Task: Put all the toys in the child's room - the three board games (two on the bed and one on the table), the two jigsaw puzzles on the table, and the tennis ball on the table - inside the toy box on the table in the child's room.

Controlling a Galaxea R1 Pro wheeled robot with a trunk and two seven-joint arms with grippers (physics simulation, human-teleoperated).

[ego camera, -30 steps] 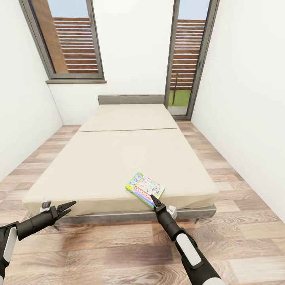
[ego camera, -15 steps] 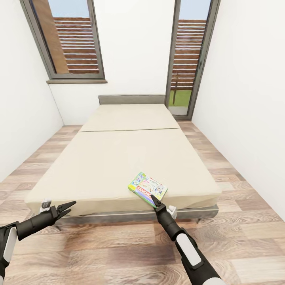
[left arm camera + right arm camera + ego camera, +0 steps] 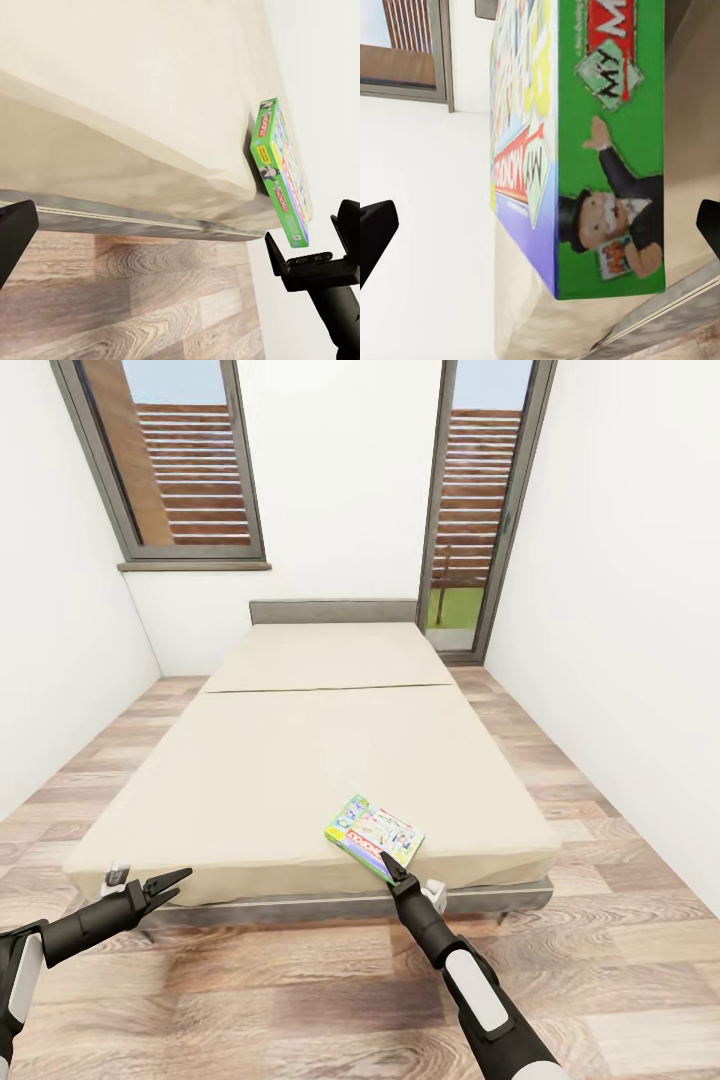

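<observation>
One board game (image 3: 373,837), a flat green box with colourful cartoon art, lies on the bed (image 3: 300,760) near its near right corner. My right gripper (image 3: 390,868) is open and sits at the box's near edge, just off the mattress edge. In the right wrist view the board game's green side (image 3: 607,150) stands close ahead between the spread fingertips. The left wrist view shows the board game (image 3: 281,172) and the open right gripper (image 3: 309,238) just short of it. My left gripper (image 3: 170,884) hangs open and empty by the bed's near left corner.
The dark grey bed frame (image 3: 330,905) stands on a wood-plank floor (image 3: 300,990). White walls close in on both sides. A window (image 3: 165,460) and a glass door (image 3: 480,500) are in the far wall.
The whole picture has shifted a little, so the camera has moved slightly. Both grippers hold the same pose and the board game lies where it was.
</observation>
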